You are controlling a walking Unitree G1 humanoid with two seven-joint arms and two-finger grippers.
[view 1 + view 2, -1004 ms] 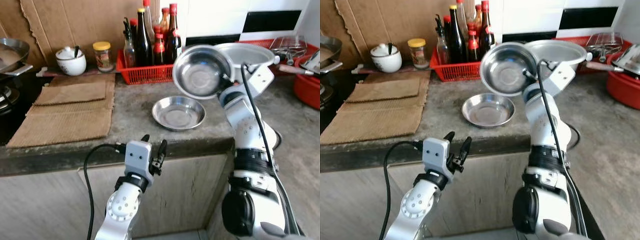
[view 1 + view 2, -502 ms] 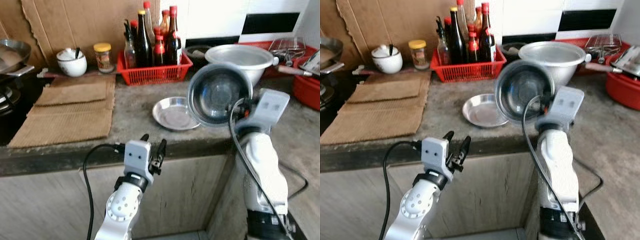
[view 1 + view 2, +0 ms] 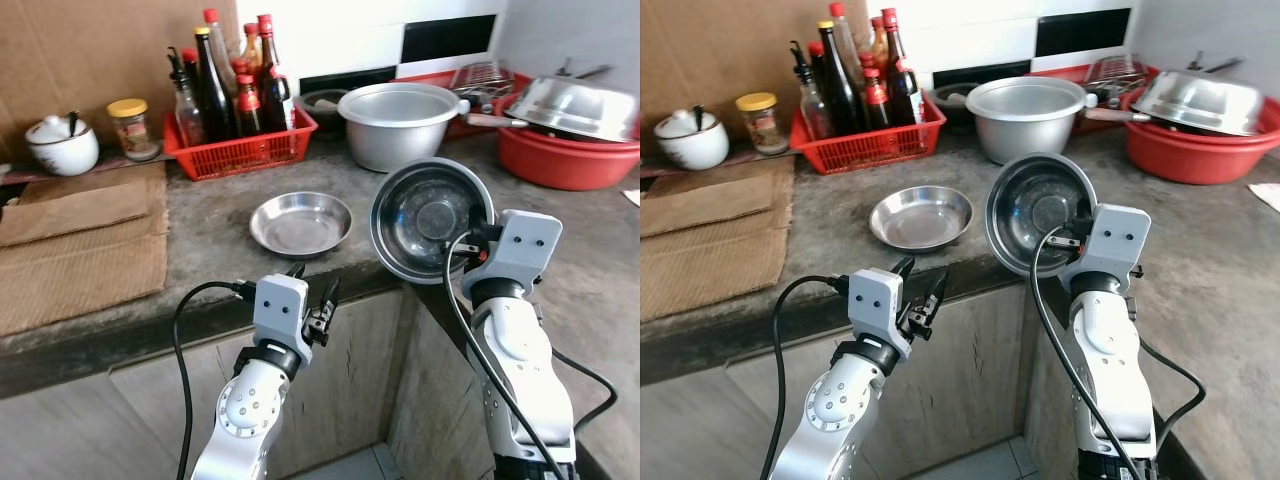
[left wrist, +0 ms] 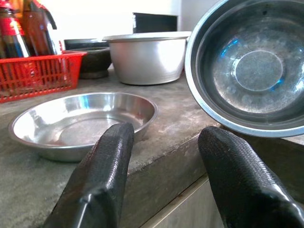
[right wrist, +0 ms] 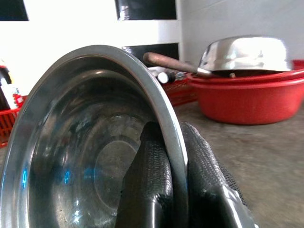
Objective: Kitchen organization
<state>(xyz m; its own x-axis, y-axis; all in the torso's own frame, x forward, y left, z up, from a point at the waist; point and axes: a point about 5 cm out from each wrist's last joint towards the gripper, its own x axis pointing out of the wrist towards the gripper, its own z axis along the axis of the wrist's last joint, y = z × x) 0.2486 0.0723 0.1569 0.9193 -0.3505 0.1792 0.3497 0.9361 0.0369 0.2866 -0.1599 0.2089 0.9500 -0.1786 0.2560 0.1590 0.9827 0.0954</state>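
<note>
My right gripper [image 3: 472,240] is shut on the rim of a steel bowl [image 3: 428,217], holding it on edge in the air at the counter's front edge, its hollow facing me. The pinch shows close up in the right wrist view, with both fingers [image 5: 152,190] clamped on the bowl [image 5: 80,156]. A shallow steel dish [image 3: 300,221] lies on the grey counter [image 3: 210,215] just left of the held bowl. My left gripper [image 3: 312,296] hangs open a little above the counter edge, in front of the dish [image 4: 80,123], holding nothing.
A red basket [image 3: 238,150] of sauce bottles stands at the back, with a large aluminium pot [image 3: 400,122] to its right. A red basin [image 3: 568,150] topped by a steel pan sits at far right. Brown mats [image 3: 75,250], a jar [image 3: 132,127] and a white pot [image 3: 62,145] lie left.
The camera has swung right, so the whole scene shifted left. My right gripper has brought the bowl down and toward me from above the dish. The left gripper has moved a little to the right, still open.
</note>
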